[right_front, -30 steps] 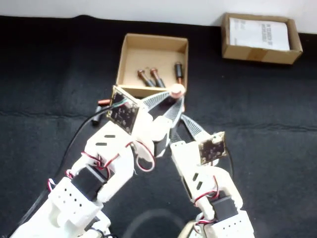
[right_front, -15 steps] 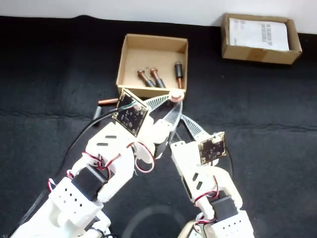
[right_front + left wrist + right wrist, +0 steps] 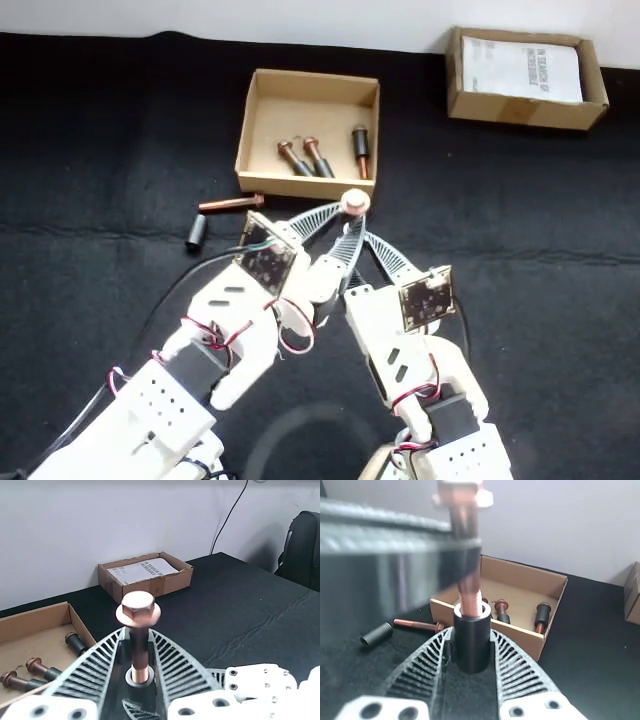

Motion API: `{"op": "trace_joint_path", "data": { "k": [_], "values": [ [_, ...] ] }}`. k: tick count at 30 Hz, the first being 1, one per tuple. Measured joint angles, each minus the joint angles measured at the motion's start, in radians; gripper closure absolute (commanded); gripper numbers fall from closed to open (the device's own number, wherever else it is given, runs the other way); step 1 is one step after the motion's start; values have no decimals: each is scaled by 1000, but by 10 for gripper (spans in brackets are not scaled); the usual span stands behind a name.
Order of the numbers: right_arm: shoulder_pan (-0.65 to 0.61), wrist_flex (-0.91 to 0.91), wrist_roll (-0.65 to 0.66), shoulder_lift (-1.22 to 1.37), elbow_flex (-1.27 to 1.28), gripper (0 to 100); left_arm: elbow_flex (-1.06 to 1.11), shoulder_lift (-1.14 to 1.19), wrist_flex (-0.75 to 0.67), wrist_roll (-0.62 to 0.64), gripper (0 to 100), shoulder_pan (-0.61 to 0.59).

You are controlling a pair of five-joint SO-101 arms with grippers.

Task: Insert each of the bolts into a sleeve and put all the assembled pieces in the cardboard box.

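One bolt (image 3: 139,640), copper-coloured, stands upright with its head on top, just in front of the near wall of the cardboard box (image 3: 300,184). The left gripper (image 3: 138,632) has its fingers closed on the shank. The bolt's lower end sits in the mouth of a black sleeve (image 3: 472,642), which the right gripper (image 3: 472,636) clamps from both sides directly beneath.

Over the last second the bolt's head has moved lower. The left arm's wrist has come down with it, while the right arm has barely shifted. That reads as the bolt being pressed down into the sleeve. How deep it has gone is hard to judge, though much of the shank appears to be bare above the sleeve, so the insertion looks unfinished.

Inside the box lie three assembled pieces (image 3: 320,155). Off the box's front left corner, seen from the high view, a loose bolt (image 3: 231,203) and a loose sleeve (image 3: 195,231) rest on the black cloth, now clear of the left arm. They are one more pair to join. A second box (image 3: 520,108) holding paper sits well apart, to the right.
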Motion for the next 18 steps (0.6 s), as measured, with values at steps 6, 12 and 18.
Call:
{"op": "trace_joint_path", "data": {
  "k": [6, 12, 18],
  "values": [
    [-2, -3, 0, 0, 0, 991, 41, 2, -38, -12, 977, 5],
    [3, -3, 0, 0, 0, 991, 40, 0, 37, -12, 806, -6],
    [0, -2, 0, 2, 0, 991, 40, -17, 117, -12, 798, -55]
  ]
}}
